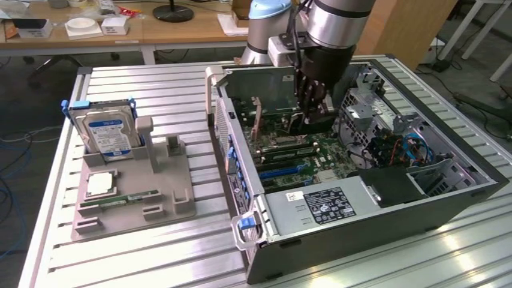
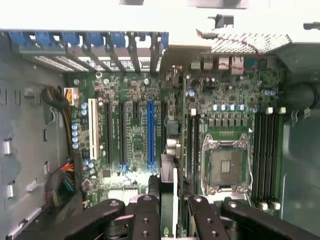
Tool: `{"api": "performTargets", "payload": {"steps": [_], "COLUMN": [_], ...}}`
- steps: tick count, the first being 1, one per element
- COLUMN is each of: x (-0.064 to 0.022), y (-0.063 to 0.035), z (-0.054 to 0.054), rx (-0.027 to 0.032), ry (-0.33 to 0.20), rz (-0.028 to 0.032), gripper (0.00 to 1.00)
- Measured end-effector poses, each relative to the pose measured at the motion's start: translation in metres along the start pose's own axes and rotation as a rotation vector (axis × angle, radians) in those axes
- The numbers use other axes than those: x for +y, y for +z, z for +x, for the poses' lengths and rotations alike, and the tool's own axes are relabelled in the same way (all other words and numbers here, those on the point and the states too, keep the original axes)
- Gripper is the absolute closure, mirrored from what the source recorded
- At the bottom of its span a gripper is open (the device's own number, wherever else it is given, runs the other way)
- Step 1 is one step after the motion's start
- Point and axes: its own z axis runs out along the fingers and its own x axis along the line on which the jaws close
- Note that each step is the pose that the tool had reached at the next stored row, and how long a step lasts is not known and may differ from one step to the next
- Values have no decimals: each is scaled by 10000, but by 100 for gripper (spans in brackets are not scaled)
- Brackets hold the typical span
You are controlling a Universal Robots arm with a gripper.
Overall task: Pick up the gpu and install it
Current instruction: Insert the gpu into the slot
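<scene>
Gripper (image 1: 307, 109) on the Universal Robots arm reaches down into an open computer case (image 1: 448, 198), its dark fingers (image 2: 146, 215) clamped on the gpu (image 2: 169, 176). In the exterior view the card is a thin, flat, dark rectangle standing on its edge low between the fingers, just above the motherboard (image 2: 135, 135). The wrist view meets it edge-on as a narrow sliver with a pale silvery strip along it. Its long axis runs parallel to the expansion slots, just beside the long blue slot (image 2: 150, 132). Whether it touches a slot cannot be told. The case lies on its side toward the edge of the slatted metal table (image 1: 144, 258) at the exterior view's right. It holds the green board, an uncovered processor socket (image 2: 225, 167), seated memory sticks (image 1: 280, 153), a labelled grey power supply (image 1: 320, 207) and bundled cables (image 1: 412, 147). Near the table's edge at the exterior view's left, a grey tray (image 1: 172, 207) carries a blue-and-white-labelled hard drive (image 1: 108, 135) standing upright, with a square processor chip (image 1: 102, 183) and a narrow green memory stick (image 1: 128, 198) lying flat.
</scene>
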Motion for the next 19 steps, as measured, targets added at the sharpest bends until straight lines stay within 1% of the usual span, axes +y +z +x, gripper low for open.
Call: {"api": "performTargets", "payload": {"steps": [3, 4, 19], "x": [-129, -144, -145], "y": [35, 36, 36], "z": [-2, -2, -2], "rx": [-2, -3, -2], "ry": [0, -1, 1], "rz": [1, 2, 1], "gripper": [74, 74, 74]}}
